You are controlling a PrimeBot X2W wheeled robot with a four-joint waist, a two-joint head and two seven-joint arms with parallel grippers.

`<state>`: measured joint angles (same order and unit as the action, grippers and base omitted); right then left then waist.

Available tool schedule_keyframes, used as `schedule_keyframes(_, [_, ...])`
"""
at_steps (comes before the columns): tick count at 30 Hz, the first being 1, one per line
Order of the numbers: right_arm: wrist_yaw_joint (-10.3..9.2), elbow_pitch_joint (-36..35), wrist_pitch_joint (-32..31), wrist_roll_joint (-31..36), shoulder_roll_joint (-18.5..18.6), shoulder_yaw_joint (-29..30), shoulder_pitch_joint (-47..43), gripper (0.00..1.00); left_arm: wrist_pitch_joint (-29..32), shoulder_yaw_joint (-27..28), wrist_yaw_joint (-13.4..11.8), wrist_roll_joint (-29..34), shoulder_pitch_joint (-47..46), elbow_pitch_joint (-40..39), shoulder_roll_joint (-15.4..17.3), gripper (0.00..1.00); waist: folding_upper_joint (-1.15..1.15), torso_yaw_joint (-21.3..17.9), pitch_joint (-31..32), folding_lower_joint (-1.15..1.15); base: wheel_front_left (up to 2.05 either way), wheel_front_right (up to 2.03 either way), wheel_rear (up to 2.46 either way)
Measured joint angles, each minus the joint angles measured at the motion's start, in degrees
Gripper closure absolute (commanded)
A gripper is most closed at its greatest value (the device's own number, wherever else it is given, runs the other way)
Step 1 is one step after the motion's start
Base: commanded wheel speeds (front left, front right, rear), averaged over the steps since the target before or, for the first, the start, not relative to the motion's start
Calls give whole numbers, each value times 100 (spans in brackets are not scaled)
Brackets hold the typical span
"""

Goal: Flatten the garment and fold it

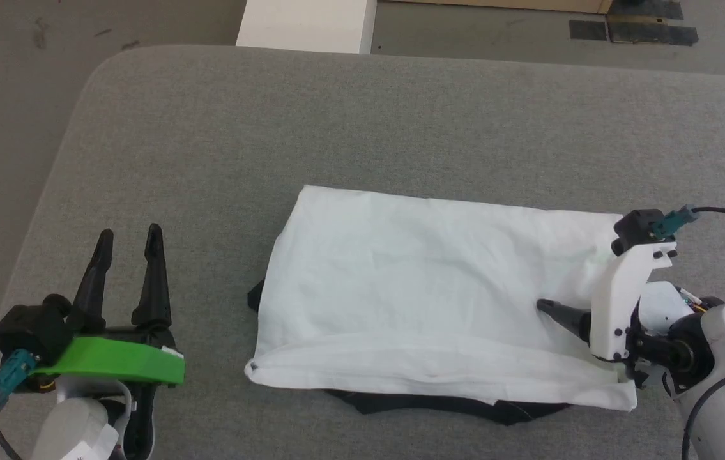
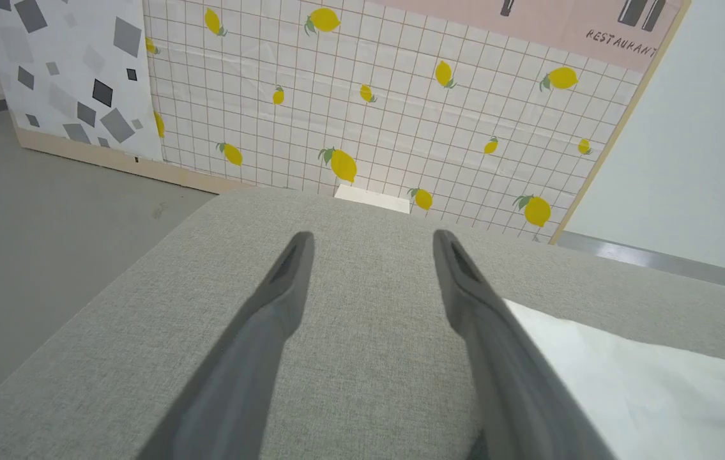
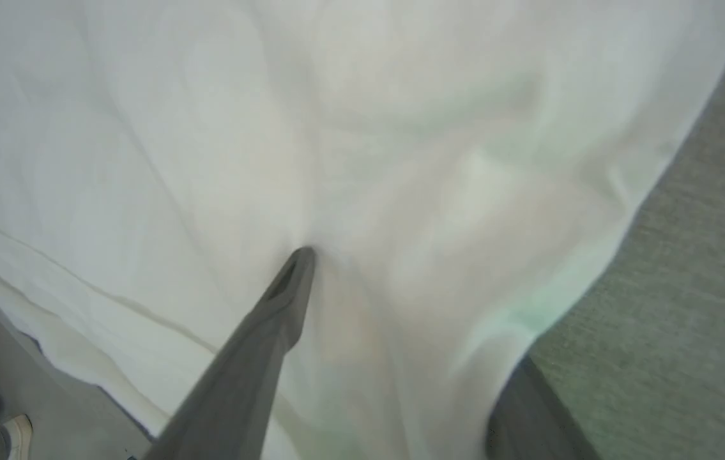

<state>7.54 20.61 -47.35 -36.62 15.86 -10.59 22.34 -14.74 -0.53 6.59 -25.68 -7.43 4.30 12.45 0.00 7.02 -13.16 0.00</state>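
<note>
Right gripper, spread, straddles the right edge of the soft black-and-white T-shirt, one finger over, one under. It lies part-folded mid-table, light and limp, likely best pinched at hem corners. Left gripper hovers wide, empty. Grey woven tabletop; lemon-printed tiled backdrop, white box beyond.

The garment lies on the table, right of the left gripper.
</note>
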Motion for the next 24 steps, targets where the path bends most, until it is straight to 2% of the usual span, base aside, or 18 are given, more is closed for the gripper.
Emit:
schedule_keyframes(1, [0,35,23,-18,10,-44,12,0,1,12,1,0,-1,18,-20,0,0,1,8,0,0,0,0])
schedule_keyframes(2, [0,82,22,-23,22,-76,36,12,1,27,2,2,-1,27,-35,0,0,-1,14,0,0,0,0])
schedule_keyframes(3, [1,110,22,-29,32,-96,63,68,1,40,14,11,-1,32,-46,0,0,-4,19,0,0,0,0])
schedule_keyframes(4, [1,142,37,-29,38,-99,85,100,1,52,38,32,-1,35,-55,0,0,-10,22,0,0,0,0])
schedule_keyframes(15, [11,414,257,-125,328,240,108,100,1,175,44,204,10,76,-143,0,0,-73,66,0,0,0,0])
schedule_keyframes(19, [10,666,261,-18,797,745,108,100,1,174,45,250,34,78,-172,0,0,-100,92,0,0,0,0])
schedule_keyframes(24, [9,1039,334,611,1038,1401,125,100,1,163,46,260,38,112,-196,0,0,-129,127,0,0,0,0])
